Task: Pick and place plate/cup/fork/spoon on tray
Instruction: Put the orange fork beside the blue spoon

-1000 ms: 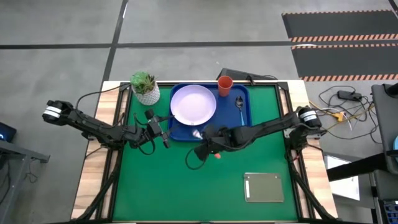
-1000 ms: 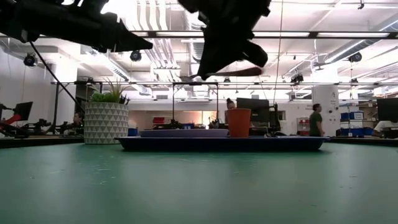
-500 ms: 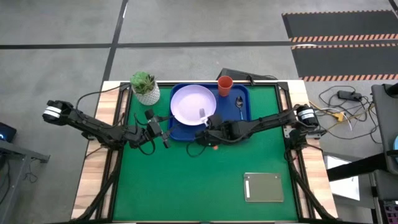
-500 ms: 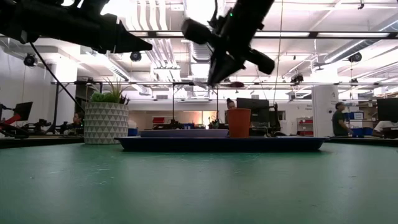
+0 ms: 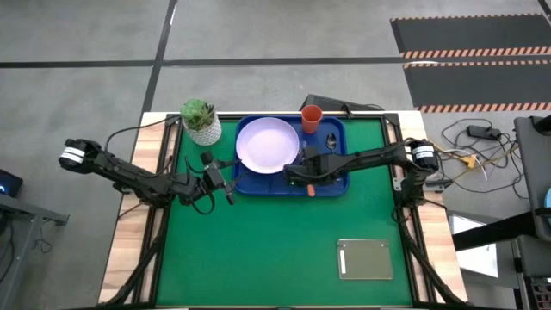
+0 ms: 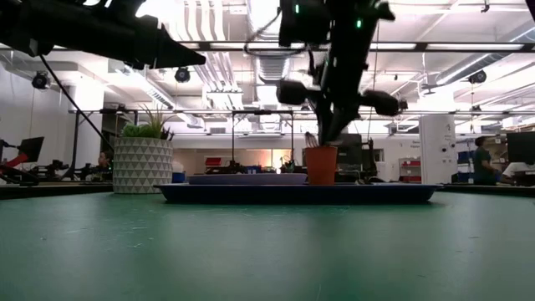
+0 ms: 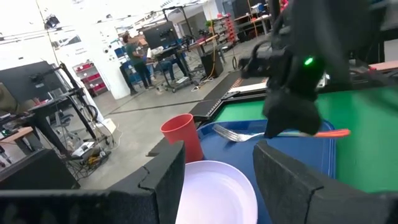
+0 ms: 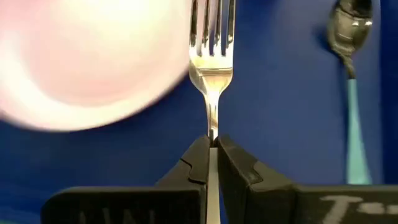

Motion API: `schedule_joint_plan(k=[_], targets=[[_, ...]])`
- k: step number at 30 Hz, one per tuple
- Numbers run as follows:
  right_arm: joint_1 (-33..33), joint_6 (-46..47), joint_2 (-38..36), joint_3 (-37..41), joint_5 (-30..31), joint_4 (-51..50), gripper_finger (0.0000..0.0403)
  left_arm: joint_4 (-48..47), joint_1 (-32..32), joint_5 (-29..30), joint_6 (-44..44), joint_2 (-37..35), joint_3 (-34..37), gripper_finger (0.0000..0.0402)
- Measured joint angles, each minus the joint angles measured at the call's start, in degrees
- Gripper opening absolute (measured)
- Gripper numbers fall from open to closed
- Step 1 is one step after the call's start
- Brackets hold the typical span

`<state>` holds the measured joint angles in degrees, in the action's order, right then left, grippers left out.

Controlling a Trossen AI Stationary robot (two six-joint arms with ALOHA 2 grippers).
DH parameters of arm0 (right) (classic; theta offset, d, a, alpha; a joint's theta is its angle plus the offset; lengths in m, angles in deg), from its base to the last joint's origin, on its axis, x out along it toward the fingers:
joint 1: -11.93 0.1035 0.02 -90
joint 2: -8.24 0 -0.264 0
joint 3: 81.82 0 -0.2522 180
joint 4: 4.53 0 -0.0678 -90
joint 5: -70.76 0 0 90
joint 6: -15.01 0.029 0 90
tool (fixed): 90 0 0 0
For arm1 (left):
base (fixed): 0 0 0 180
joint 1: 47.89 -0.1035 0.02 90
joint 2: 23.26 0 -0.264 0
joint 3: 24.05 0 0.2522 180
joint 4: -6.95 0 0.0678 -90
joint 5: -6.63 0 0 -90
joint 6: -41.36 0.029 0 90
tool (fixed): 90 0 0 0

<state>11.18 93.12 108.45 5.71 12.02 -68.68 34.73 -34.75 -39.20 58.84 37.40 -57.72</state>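
The blue tray lies at the table's far middle. On it are the lavender plate, the orange-red cup at its far edge, and the blue-handled spoon to the right. My right gripper is over the tray between plate and spoon, shut on the fork. The fork's tines point toward the far edge and its orange handle sticks out behind the gripper. My left gripper waits open and empty just left of the tray's near left corner. My right gripper pinches the fork's metal neck, between the tines and the orange handle, between its two fingers. The fingers slant down from above. The fork lies about level, lifted clear above the tray's floor beside the plate.
A white pot with a green plant stands at the tray's far left corner. A grey flat slab lies at the table's near right. Bare green table spreads in front of the tray. People show in the room behind.
My right gripper has carried the fork from in front of the tray toward the far edge and a little right, over the tray beside the plate. It has turned, so the tines now point toward the far edge.
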Motion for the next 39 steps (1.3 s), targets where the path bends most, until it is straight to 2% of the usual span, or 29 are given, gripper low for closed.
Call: schedule_joint_plan(k=[6, 14, 31, 39], targets=[[-5.80, -4.38, -0.09, 3.80, -4.96, 0.32, 0.0009, 0.00, 0.00, 0.01, 2.40, -0.05, -0.02, 0.0169], [-8.34, -10.16, -0.11, 6.33, -10.33, 6.89, 0.0009, 0.00, 0.00, 0.00, 2.42, 0.04, 0.08, 0.0169], [-11.59, -11.26, -0.35, 10.72, -10.27, 8.23, 0.0009, -0.02, 0.00, 0.01, 2.42, 0.04, 0.22, 0.0169], [-13.24, -13.01, -0.35, 15.97, -10.28, 18.54, 0.0009, -0.02, 0.00, 0.01, 2.42, 0.04, 0.24, 0.0169]])
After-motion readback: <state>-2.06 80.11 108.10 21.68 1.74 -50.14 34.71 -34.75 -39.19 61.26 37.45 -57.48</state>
